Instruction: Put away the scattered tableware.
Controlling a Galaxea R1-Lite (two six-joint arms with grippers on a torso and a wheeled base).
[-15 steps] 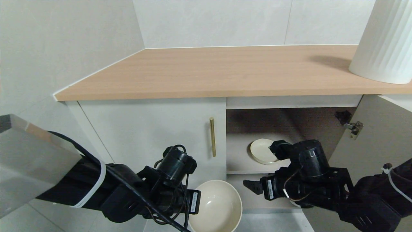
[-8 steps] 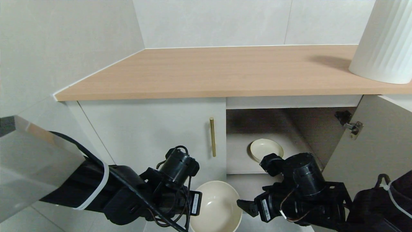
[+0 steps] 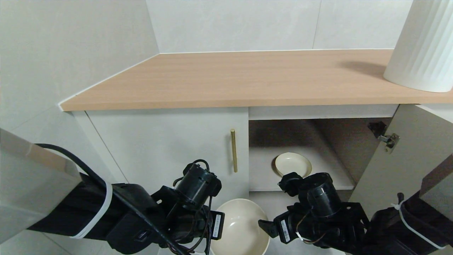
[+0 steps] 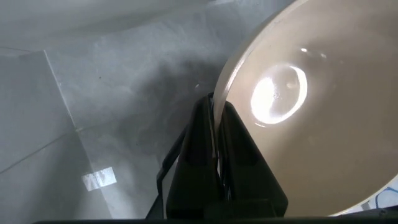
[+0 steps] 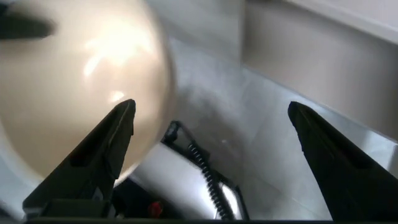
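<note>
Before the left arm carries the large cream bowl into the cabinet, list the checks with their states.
1. Grip: left gripper shut on the large cream bowl's rim: ok.
2. Access: right cabinet door open: ok.
3. Room: bare shelf beside the small cream plate: ok.
4. Spare hand: right gripper open, empty: ok.
5. Path: right gripper sits before the opening, close to the bowl: not ok.
6. Grip firmness: cannot tell.

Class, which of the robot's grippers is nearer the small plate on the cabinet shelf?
Right. The right gripper hangs open before the open compartment, below the plate. The left gripper is before the closed door, clamped on the bowl.
</note>
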